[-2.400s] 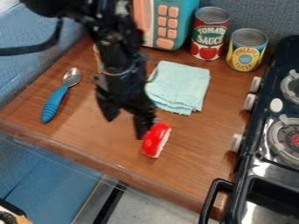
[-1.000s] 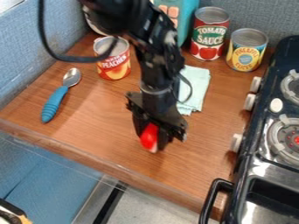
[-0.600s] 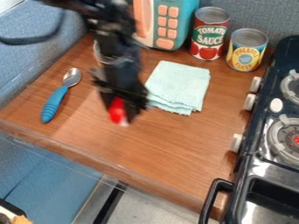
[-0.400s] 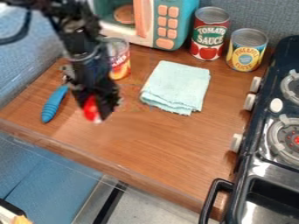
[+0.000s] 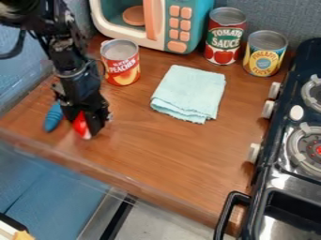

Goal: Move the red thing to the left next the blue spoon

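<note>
Gripper (image 5: pixel 81 127) clamped on red thing (image 5: pixel 81 125), over left part of worktop (image 5: pixel 150 154). Blue spoon (image 5: pixel 54 116) just beside it, partly hidden by the arm.

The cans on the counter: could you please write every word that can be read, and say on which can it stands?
"TOMATO SAUCE": on the tall red can.
"PEACHES": on the short red can; the smaller word above is too blurred.
"PINEAPPLE": on the yellow can; the word below is too blurred.
</note>
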Controlling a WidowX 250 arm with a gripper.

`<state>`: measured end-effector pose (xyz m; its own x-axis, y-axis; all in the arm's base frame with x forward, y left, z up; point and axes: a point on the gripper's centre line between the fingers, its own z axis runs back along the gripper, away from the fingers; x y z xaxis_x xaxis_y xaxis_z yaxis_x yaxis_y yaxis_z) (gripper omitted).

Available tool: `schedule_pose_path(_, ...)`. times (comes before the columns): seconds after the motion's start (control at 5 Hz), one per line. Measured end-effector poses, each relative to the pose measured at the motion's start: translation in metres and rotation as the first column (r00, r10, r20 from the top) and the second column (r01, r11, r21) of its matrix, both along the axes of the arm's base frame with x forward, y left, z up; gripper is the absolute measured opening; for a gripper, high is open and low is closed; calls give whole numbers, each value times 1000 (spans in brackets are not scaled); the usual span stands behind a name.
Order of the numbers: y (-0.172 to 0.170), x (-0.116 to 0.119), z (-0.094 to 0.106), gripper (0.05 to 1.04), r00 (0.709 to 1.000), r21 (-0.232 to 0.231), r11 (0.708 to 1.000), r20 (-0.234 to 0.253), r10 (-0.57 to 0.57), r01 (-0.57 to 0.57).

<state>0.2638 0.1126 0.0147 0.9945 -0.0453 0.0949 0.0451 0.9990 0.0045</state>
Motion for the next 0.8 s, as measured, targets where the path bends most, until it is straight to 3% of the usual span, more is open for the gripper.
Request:
schedule_pose_path(0.2, 5, 11, -2, 659, 1000, -2, 1000, 6, -18, 18)
schedule_pose_path(0.4, 1, 6, -6, 946, 998, -22, 999, -26, -51, 50)
schedule_pose_path(0.6, -3, 5, 15, 1001, 997, -23, 997, -17, -76, 75)
schedule_pose_path(0.8, -3, 7, 51, 1001, 996, -4, 997, 29, -81, 82)
